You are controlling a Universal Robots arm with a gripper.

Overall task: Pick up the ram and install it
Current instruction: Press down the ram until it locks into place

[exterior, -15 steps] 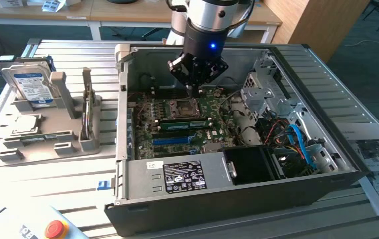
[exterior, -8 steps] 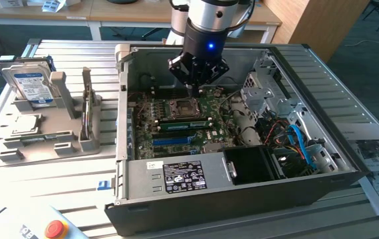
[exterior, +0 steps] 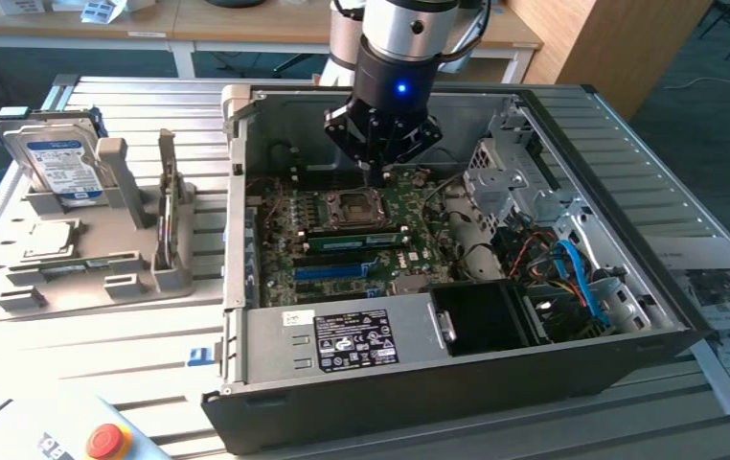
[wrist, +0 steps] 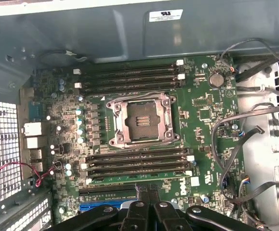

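Green ram (exterior: 362, 235) sits seated in a motherboard (exterior: 339, 240) slot just below the CPU socket (exterior: 349, 205) in the exterior view; installation looks done. Closed gripper (exterior: 376, 172) hovers above, holding nothing.

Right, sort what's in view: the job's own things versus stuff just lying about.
Job:
- ram, green stick down among the motherboard slots
- gripper, shut, close over the ram
- open computer case

Lying about:
- hard drive, upright in its holder
- printed papers
- red button
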